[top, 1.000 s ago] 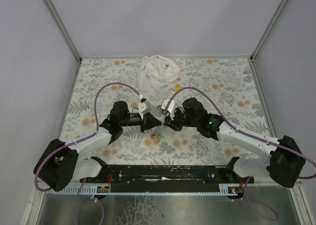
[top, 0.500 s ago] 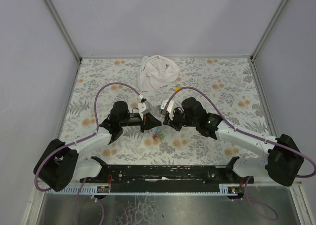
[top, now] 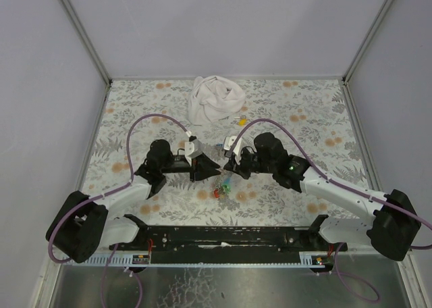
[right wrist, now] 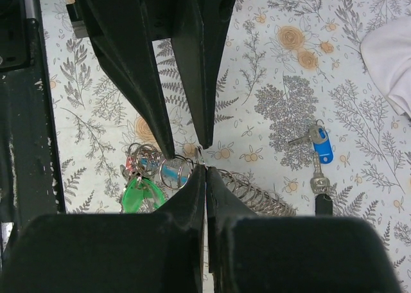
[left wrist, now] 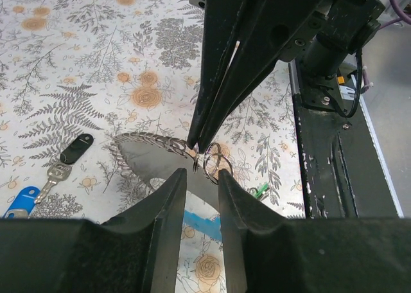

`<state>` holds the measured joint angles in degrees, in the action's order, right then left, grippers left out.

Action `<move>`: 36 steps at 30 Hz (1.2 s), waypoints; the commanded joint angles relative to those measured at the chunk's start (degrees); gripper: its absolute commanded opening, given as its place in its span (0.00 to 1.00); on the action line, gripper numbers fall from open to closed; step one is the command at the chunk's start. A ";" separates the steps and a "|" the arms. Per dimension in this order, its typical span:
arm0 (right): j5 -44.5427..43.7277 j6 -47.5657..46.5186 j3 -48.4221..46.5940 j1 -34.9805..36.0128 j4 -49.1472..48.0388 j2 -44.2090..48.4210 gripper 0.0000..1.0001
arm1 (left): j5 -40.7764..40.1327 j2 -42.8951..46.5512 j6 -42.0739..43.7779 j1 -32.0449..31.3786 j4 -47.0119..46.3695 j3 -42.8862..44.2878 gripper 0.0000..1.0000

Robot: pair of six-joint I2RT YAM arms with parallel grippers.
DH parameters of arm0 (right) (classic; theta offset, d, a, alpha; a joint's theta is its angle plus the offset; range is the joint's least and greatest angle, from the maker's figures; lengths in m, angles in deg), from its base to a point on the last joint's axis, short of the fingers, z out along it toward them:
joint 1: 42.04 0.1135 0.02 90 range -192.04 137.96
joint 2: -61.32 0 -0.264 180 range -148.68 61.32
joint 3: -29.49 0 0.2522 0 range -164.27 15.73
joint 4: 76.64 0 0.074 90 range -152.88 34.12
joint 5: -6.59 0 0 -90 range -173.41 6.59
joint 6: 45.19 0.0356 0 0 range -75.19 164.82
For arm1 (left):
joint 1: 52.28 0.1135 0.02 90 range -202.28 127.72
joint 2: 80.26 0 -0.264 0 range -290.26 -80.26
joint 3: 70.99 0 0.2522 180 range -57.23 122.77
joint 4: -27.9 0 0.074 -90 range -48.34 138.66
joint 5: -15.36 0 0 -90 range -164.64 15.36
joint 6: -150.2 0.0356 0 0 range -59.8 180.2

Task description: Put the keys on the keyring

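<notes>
My right gripper [right wrist: 205,168] is shut on a thin wire ring of the keyring [right wrist: 200,154], held well above the table. Linked rings [right wrist: 173,174] hang beside it over a green-capped key [right wrist: 141,195], and a silver coil [right wrist: 257,193] trails off to the right. My left gripper [left wrist: 201,175] faces it tip to tip, open, with nothing between its fingers; the ring [left wrist: 215,161] hangs just past them. A blue-capped key [right wrist: 322,145] and a black-capped key [left wrist: 76,148] lie loose on the floral cloth. From above, the green bunch [top: 226,184] shows below the two meeting grippers.
A crumpled white cloth [top: 214,100] lies at the back centre, with a small yellow scrap [top: 241,121] beside it. The black base rail [top: 223,237] runs along the near edge. Grey walls close the table on three sides.
My left gripper has opened and let go of the ring, while my right gripper has shut on it. The green bunch of keys now hangs lower between the arms.
</notes>
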<state>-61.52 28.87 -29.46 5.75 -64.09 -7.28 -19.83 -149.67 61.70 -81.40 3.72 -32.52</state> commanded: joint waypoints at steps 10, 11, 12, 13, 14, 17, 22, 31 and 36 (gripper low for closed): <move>5.53 -0.93 -0.06 -0.60 -4.80 0.16 0.00 | 1.04 0.47 -6.34 2.58 -12.89 -3.26 0.26; 5.52 -0.89 0.15 -0.59 -4.96 0.13 0.00 | 1.12 0.66 -6.50 2.72 -13.09 -3.48 0.26; 5.46 -0.80 0.37 -0.59 -5.06 0.13 0.00 | 1.10 0.70 -6.51 2.79 -13.08 -3.53 0.26; 5.45 -0.80 0.54 -0.59 -5.30 0.20 0.00 | 1.09 0.63 -6.51 2.84 -13.07 -3.57 0.26; 5.37 -0.69 0.77 -0.66 -5.48 0.29 0.00 | 1.16 0.44 -6.56 2.82 -13.06 -3.56 0.26; 5.11 -0.62 0.98 -0.59 -5.82 0.48 0.00 | 2.55 -0.64 -6.71 2.84 -13.05 -3.00 0.26; 4.94 -0.57 0.91 -0.61 -6.05 0.35 0.00 | 5.73 -2.33 -7.39 2.74 -13.45 -2.24 0.26; 5.16 -0.12 1.08 -0.59 -6.84 0.39 0.00 | 4.13 -3.61 -7.42 2.53 -13.10 -2.04 0.25; 5.44 -0.10 1.07 -0.59 -6.64 0.18 0.00 | 4.35 -4.70 -9.42 2.32 -15.90 -2.13 0.20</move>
<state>-57.41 28.74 -27.75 5.58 -66.63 -7.32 -15.94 -153.49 54.01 -78.91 -6.81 -35.60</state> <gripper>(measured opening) 0.011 0.213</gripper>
